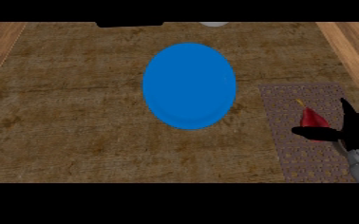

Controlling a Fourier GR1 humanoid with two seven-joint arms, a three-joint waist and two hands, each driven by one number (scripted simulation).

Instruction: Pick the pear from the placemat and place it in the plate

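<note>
step in hand: the grasp, pear not lifted yet. pear (pixel 313 118) (red, yellow stem pointing toward the counter's far edge) lies on the placemat (pixel 288 104), which sits by the counter's (pixel 84 123) right edge toward the front right corner. right hand (pixel 335 135) comes in from that right edge, spread around the pear: thumb (pixel 305 132) crosses under the pear's wide end, touching or overlapping it in the head view, and one finger (pixel 347 108) stands up on the pear's right with a gap showing, so i read it as bracketing, not pinching yet. left hand not in view. plate (pixel 189 86) is bare, in the middle of the counter, well apart from the placemat on its left. next move as i see it: close onto the pear's wide part, lift clear of the placemat, carry left toward the counter's middle, lower over the plate's centre and release. watch: the pear tapers, so a grip too close to the stem could let it slip
</note>
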